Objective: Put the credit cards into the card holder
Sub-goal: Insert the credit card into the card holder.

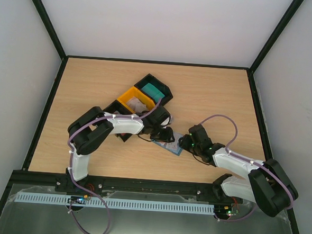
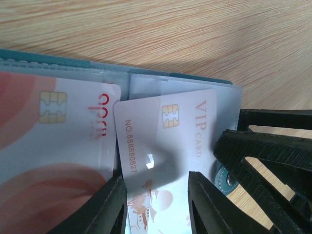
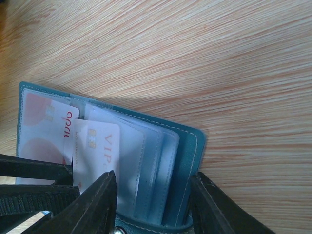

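Pale wooden tabletop (image 1: 94, 81) inside white walls, black frame around. At centre of the top view, the card holder (image 1: 171, 145), lying open on the wood between the left gripper (image 1: 164, 134) and the right gripper (image 1: 189, 143).

In the left wrist view, a VIP card (image 2: 165, 136), tilted, seemingly partly under a clear sleeve, lower end between the left fingers (image 2: 109, 209). Jaws part-way apart; no telling whether clamped on the card or merely straddling it. At frame left, an april card (image 2: 53, 141) seated in its sleeve.

In the right wrist view, the right fingers (image 3: 102, 200) straddling the holder's lower edge, jaws part-way apart; grip there likewise impossible to confirm.

Step in hand, by judgement: seating the VIP card. Square the card to the sleeve mouth first, then push along the pocket, low and flat, holder pinned. Mind the corner nearest the april card, likely to snag on the divider.

Little room between the two grippers. Open wood at lower left and at right; black and yellow trays (image 1: 126, 96) close by at upper centre.
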Robot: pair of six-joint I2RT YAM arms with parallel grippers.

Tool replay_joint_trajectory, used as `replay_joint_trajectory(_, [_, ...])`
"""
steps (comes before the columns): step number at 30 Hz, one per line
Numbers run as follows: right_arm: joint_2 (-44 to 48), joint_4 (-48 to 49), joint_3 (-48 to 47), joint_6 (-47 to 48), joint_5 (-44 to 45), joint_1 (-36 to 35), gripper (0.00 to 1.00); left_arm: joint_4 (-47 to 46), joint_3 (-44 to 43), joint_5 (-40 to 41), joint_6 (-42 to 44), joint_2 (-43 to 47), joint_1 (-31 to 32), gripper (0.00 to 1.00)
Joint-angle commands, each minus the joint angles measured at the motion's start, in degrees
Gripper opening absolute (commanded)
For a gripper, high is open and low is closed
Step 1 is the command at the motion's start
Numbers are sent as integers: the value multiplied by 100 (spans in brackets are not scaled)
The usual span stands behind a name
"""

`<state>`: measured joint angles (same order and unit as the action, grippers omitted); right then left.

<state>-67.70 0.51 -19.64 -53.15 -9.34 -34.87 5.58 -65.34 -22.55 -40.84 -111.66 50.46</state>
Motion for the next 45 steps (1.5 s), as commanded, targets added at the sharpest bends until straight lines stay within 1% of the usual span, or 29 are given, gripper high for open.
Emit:
replay_joint_trajectory(1, [-41,-276,124,-47,60,-20,40,-2,-36,-88,135,-179,86,37])
replay_joint_trajectory(4, [68,-480,65,-47,285,-17,40,53,-53,101,210,-99,90,38])
replay_joint_trajectory(7, [116,-737,-31,13,478,-20,38,234,-115,335,263,11,96,43])
replay_joint_trajectory(10, [72,-831,-67,85,440,-20,34,336,-145,382,269,120,92,49])
replay_joint_trajectory(17, [-81,-791,-76,150,313,-20,29,553,-195,586,218,256,107,58])
replay_joint_trajectory(23, [-192,-748,-99,173,250,-19,25,575,-220,617,207,318,112,60])
replay_joint_trajectory(27, [-183,-724,-109,176,202,-20,25,619,-247,704,208,397,106,61])
replay_joint_trajectory(31, [27,-707,-140,155,201,-19,29,691,-287,767,243,496,110,64])
replay_joint_trajectory(37, [257,-880,-312,215,264,-20,42,663,-215,906,197,745,111,62])
replay_joint_trajectory(41, [29,-910,-467,369,194,-20,44,727,-233,969,163,619,94,58])
replay_joint_trajectory(45, [-201,-969,-643,465,170,-20,45,776,-225,1090,129,460,86,58])
